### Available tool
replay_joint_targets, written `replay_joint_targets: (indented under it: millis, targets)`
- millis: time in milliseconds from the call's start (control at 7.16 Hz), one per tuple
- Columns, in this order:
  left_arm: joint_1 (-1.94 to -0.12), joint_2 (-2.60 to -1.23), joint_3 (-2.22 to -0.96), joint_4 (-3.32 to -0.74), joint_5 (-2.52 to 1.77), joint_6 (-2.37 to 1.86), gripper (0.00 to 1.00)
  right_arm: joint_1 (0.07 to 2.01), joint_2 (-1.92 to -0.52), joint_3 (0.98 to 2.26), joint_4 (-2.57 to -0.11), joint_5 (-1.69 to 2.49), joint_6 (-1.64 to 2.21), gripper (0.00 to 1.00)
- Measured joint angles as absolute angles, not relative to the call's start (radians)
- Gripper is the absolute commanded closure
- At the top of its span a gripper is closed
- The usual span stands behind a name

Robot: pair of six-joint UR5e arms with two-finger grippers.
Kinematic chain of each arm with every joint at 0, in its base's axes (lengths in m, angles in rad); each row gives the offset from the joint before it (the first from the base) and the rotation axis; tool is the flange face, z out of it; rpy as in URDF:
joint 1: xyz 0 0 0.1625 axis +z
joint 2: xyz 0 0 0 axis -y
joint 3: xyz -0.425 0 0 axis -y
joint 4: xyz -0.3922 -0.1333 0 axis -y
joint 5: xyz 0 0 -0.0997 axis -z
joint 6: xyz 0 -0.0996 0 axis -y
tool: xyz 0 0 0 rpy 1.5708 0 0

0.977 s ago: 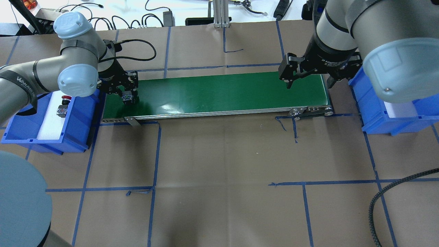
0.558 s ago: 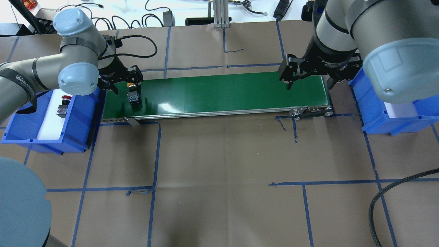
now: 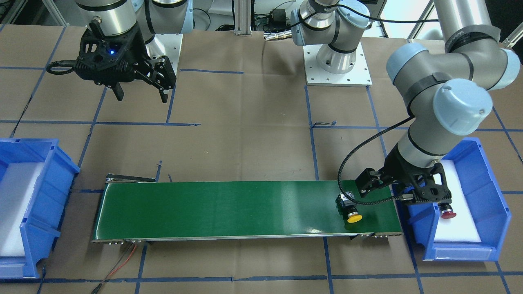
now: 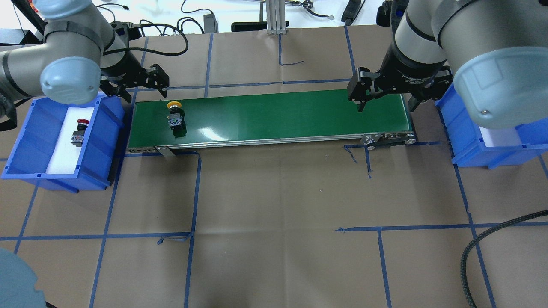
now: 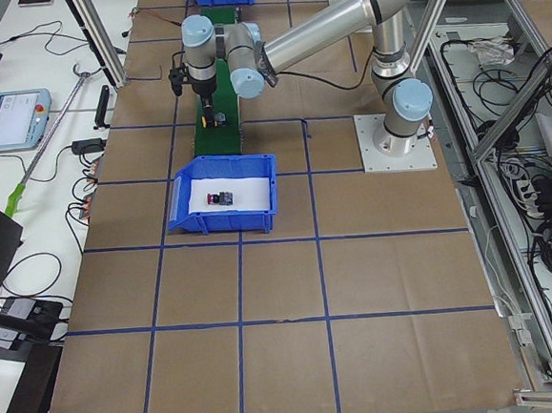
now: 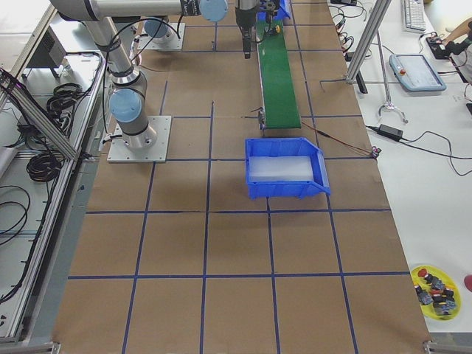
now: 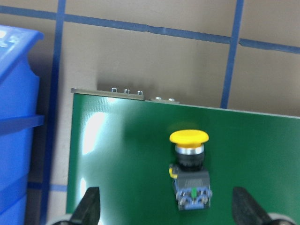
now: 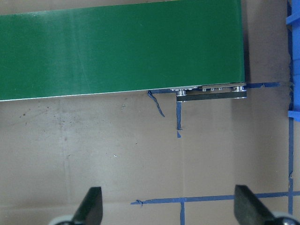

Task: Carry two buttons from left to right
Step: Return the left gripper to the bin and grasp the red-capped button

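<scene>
The yellow button (image 4: 174,115) lies on its side on the left end of the green conveyor belt (image 4: 278,113), free of any grip. In the left wrist view the yellow button (image 7: 190,173) shows between and beyond the open fingers. My left gripper (image 4: 141,87) hangs open, raised over the belt's left end beside the left blue bin (image 4: 25,141). The red button (image 4: 79,130) rests on the white pad in that bin. My right gripper (image 4: 386,102) is open and holds nothing above the brown paper beside the belt's right end; its wrist view shows the belt (image 8: 122,47) and brown paper.
A second blue bin (image 4: 466,145) with a white pad stands off the belt's right end. Brown paper with blue tape lines covers the table. A black cable (image 4: 479,239) curls at the near right. Cables and tools lie along the far edge.
My left gripper let go of the yellow button on the belt, opened, then rose. The button has shifted slightly right. The right arm is unmoved.
</scene>
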State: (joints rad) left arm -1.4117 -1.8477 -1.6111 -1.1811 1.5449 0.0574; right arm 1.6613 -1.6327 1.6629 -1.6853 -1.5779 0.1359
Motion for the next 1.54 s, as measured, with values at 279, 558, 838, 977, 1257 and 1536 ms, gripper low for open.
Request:
replay_joint_targets:
  millis: [279,558,838,977,1257,1536]
  targets:
    - [-1.385,-1.806,-1.536,-1.32,1.549,0.157,0.0,1.661,-1.633,1.664,-1.685,-1.577,0.137,0.0]
    - [-1.29,-1.8,-1.517,-1.36,1.549,0.293,0.0,1.661,-1.633,1.665,-1.686,-1.577,0.14,0.0]
    - [-1.171,-1.813,-1.52,-1.36,1.549,0.466,0.0,1.661,-1.635,1.664,-1.689,-1.577,0.142,0.0]
    - [-1.115,-1.826,-1.523,-1.354,1.548,0.542,0.0,1.661,-1.635,1.663,-1.69,-1.577,0.142,0.0]
    - [-1.046,-1.869,-1.528,-1.33,1.546,0.606,0.0,1.661,-1.633,1.663,-1.696,-1.578,0.14,0.0]
    - [-1.027,-1.929,-1.538,-1.257,1.544,0.62,0.0,1.661,-1.632,1.663,-1.699,-1.578,0.135,0.0]
